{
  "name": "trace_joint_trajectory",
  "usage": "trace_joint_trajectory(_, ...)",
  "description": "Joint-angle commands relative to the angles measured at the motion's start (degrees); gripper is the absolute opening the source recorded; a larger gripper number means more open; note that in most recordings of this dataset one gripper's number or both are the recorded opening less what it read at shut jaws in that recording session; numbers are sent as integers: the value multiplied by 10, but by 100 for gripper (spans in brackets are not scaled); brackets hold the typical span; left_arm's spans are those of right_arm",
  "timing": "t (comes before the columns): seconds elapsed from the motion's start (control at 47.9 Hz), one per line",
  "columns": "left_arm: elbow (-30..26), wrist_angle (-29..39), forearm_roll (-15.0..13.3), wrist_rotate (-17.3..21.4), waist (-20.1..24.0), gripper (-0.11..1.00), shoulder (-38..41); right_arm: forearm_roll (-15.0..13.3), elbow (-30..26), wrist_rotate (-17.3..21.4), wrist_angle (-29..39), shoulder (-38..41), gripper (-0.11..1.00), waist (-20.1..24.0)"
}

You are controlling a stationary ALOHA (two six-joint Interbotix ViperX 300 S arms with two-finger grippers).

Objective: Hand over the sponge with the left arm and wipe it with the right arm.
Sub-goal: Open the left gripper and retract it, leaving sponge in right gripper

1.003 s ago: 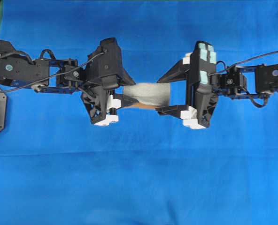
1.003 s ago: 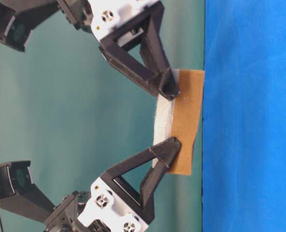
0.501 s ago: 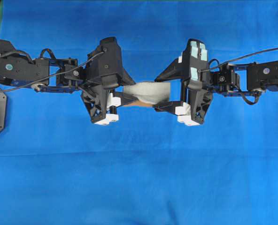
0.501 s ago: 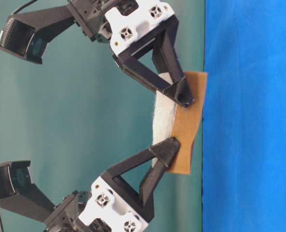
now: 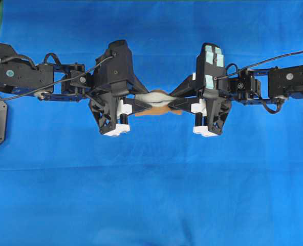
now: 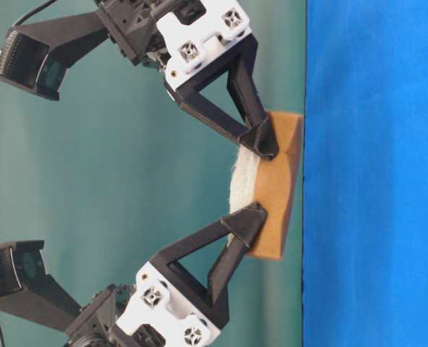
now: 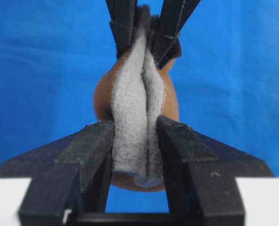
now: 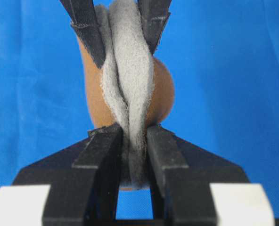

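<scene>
Two grippers pinch one sponge (image 5: 155,99) above the blue table (image 5: 151,195): the left gripper (image 5: 139,104) is closed on its left end. The sponge is folded, grey-white fleece creased inward, tan backing bulging outward. The right gripper (image 5: 176,102) is closed on its right end.

Setting: a robotics lab test station, not a home or shop. Evidence follows. A plain blue cloth (image 5: 151,195) covers the whole work surface, with no furniture or household goods on it. Behind the cloth, in the table-level view, stands a flat teal backdrop (image 6: 91,181). Two black robot arms reach in over the cloth from opposite sides, the left arm (image 5: 64,82) and the right arm (image 5: 259,84), with exposed cables (image 5: 274,61) running along them above the cloth.
</scene>
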Motion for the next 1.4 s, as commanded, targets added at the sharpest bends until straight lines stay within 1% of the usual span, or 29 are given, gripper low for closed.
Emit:
trace_joint_trajectory(0.0,-8,-18,0,1,-2,25,-8,-1,-11,0,0,-9,22,-1)
trace_joint_trajectory(0.042,-6,-23,0,0,-2,29,-10,-1,-10,0,-1,-11,22,-1)
trace_joint_trajectory(0.104,-2,-28,1,3,-4,47,-14,-1,-7,1,-1,-15,22,-1)
trace_joint_trajectory(0.125,0,-29,2,3,-4,56,-16,-1,-6,1,-1,-17,22,-1)
trace_joint_trajectory(0.209,11,-36,4,12,-9,78,-28,-1,0,1,-1,-26,22,-1)
trace_joint_trajectory(0.251,18,-42,4,19,-11,87,-37,-1,3,1,-1,-31,22,-1)
trace_joint_trajectory(0.293,27,-53,4,28,-14,91,-51,-1,7,1,-1,-35,22,-1)
trace_joint_trajectory(0.397,51,-73,3,36,-16,88,-84,-1,18,1,-2,-48,22,-1)
trace_joint_trajectory(0.69,134,-109,3,40,-16,89,-198,-1,30,1,-4,-62,22,-1)
trace_joint_trajectory(0.878,163,-124,4,40,-18,89,-246,-1,30,2,-4,-62,22,-1)
trace_joint_trajectory(1.107,170,-125,3,40,-18,89,-255,0,31,5,-4,-52,22,-1)
trace_joint_trajectory(1.233,171,-125,4,40,-18,89,-254,1,33,6,-8,-27,22,2)
trace_joint_trajectory(1.379,171,-125,4,41,-18,89,-254,3,44,7,-48,19,22,6)
